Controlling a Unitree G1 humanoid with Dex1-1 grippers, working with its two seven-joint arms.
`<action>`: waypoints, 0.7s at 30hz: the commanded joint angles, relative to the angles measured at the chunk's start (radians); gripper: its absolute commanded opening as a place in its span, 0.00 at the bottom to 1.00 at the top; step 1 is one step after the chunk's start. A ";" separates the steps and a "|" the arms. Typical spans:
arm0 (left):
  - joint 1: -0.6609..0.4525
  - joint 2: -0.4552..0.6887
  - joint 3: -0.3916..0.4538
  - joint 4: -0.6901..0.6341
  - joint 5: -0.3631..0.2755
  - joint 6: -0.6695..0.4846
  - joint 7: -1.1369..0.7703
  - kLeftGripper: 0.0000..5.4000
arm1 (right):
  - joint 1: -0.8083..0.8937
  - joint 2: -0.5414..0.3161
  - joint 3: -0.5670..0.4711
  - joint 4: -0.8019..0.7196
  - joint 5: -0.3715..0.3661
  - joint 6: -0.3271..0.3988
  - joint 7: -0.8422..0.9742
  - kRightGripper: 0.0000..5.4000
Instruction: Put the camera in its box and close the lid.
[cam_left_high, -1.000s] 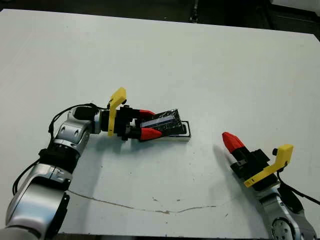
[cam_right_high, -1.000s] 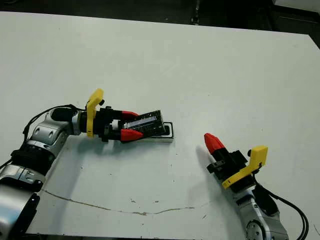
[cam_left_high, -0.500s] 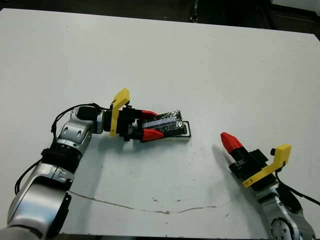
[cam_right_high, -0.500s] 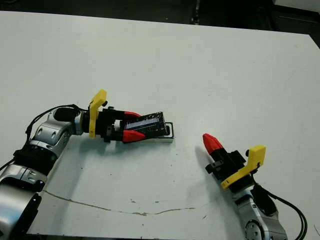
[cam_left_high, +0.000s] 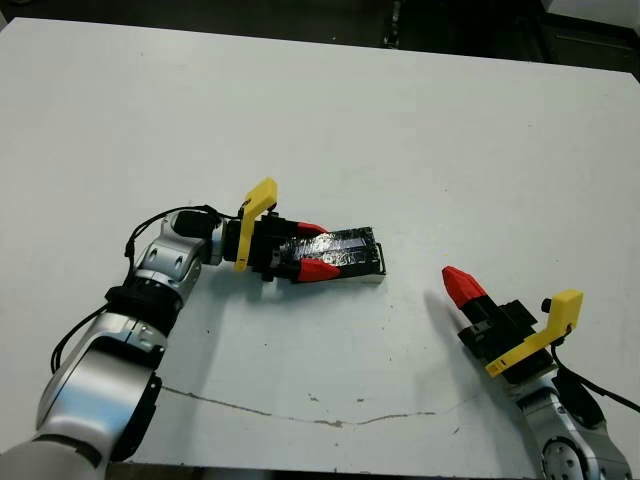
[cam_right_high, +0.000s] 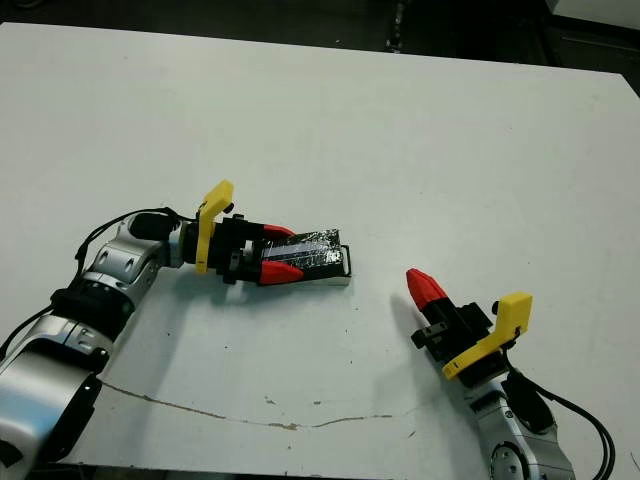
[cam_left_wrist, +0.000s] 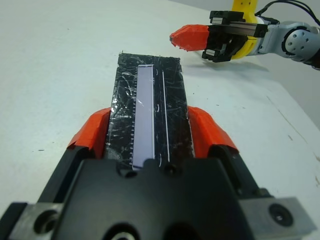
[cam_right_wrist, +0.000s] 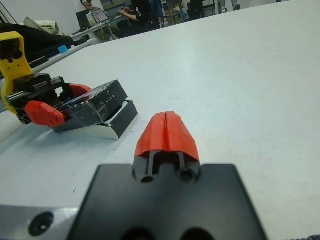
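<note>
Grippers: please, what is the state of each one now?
Left gripper: shut on the lid, holding it over the box.
Right gripper: shut, holding nothing.

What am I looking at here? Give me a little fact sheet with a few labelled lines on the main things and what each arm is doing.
Surface: white table
Lid: black crinkly cover with a pale strip, held tilted over the box
Box: shallow white tray, mostly hidden beneath the lid
Camera: not visible, cannot tell if it is inside
Left gripper: shut on the lid's long sides
Right gripper: shut, empty, apart from the box
Background: people far beyond the table
</note>
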 joint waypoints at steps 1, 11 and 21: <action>0.047 -0.129 -0.089 0.058 0.066 -0.029 -0.024 0.58 | 0.012 -0.008 -0.008 -0.005 0.009 0.015 -0.013 0.00; -0.045 -0.213 -0.085 0.223 0.108 -0.094 -0.036 0.58 | 0.006 -0.012 -0.015 0.010 0.019 0.003 -0.001 0.00; -0.076 -0.241 -0.099 0.253 0.154 -0.147 -0.025 0.58 | 0.007 -0.012 -0.020 0.008 0.023 0.007 -0.008 0.00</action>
